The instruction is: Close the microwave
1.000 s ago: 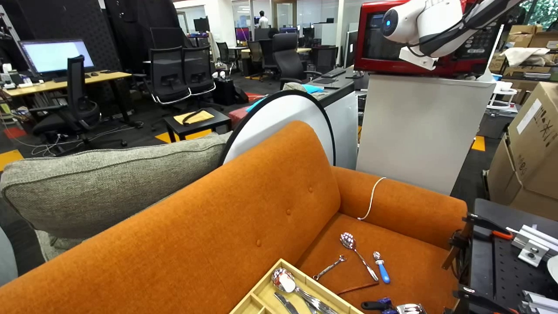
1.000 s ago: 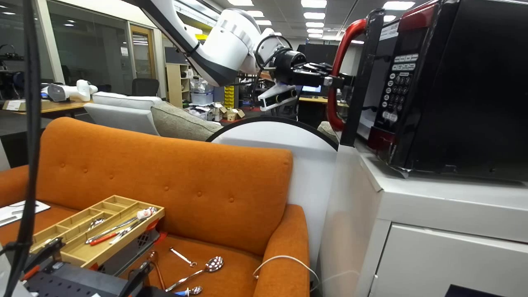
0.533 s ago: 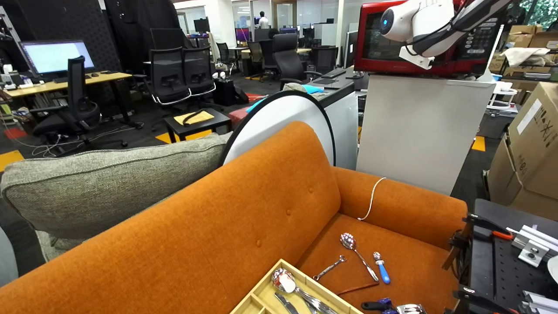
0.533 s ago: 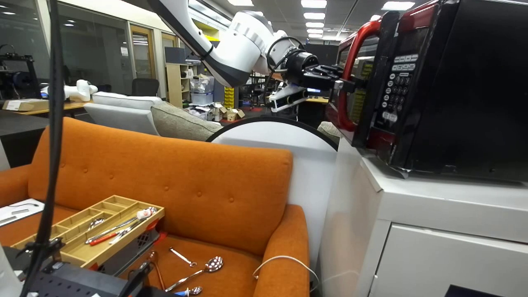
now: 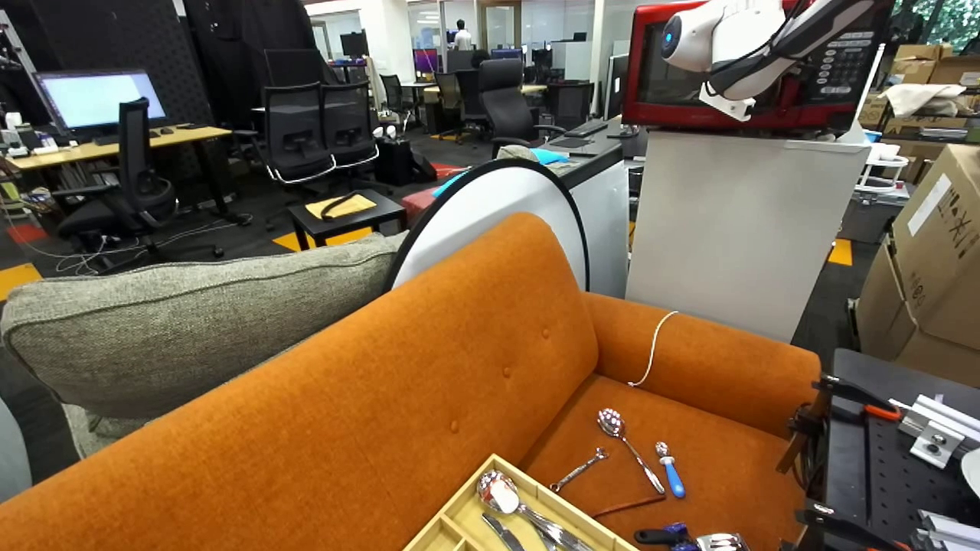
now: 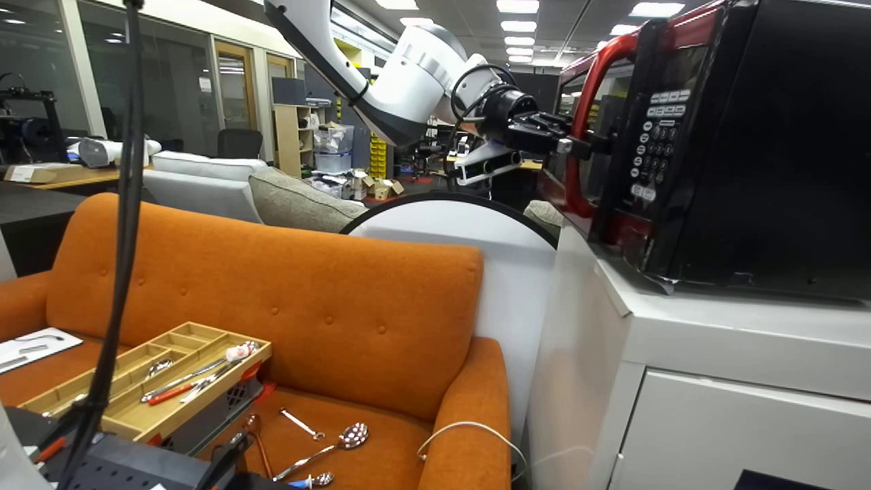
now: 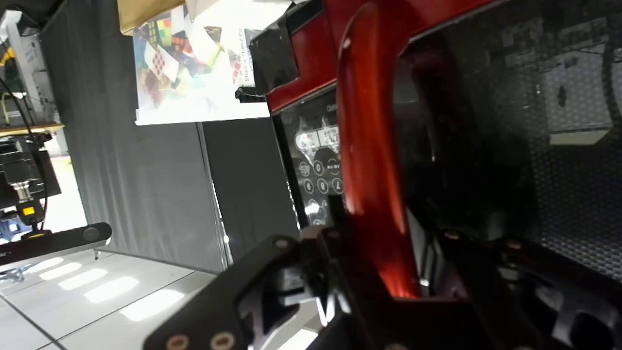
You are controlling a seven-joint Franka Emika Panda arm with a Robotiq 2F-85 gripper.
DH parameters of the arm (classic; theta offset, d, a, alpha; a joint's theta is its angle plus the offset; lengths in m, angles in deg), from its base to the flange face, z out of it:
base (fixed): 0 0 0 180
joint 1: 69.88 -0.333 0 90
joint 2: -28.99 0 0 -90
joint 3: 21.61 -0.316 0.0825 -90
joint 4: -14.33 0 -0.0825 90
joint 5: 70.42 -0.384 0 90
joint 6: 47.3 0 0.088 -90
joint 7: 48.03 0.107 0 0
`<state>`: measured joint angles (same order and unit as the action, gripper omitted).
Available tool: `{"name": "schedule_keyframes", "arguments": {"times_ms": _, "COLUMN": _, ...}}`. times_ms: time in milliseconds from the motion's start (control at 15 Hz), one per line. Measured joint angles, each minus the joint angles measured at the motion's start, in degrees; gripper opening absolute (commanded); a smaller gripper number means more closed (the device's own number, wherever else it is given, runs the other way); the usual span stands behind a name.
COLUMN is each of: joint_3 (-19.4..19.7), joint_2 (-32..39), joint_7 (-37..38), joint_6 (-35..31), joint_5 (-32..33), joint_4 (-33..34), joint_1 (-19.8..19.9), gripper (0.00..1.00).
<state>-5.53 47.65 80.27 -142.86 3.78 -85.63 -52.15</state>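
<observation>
Lower frame was dominated by orange sofa (image 6: pixel 299 279) in both exterior views; red microwave (image 6: pixel 755 143) was set on white tabletop (image 6: pixel 742 318), upper right. Door (image 5: pixel 662 86) was judged nearly or fully closed. Handle (image 7: pixel 365 116) was straddled by pincer (image 7: pixel 378 218); clamping couldn't be told. Release, maybe final push, was presumably left.

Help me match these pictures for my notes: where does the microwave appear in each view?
In an exterior view: microwave at upper right, front showing.
In an exterior view: microwave at upper right, running out of frame.
In the wrist view: microwave across upper centre and right.
Landmark shared by all three: its keypad.
</observation>
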Motion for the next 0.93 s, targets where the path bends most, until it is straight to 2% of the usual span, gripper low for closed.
{"name": "schedule_keyframes", "arguments": {"times_ms": 933, "joint_3": 0.8, "joint_2": 10.8, "joint_7": -5.6, "joint_6": 7.3, "joint_5": -10.5, "joint_4": 16.6, "joint_1": 3.3, "gripper": 0.08}}
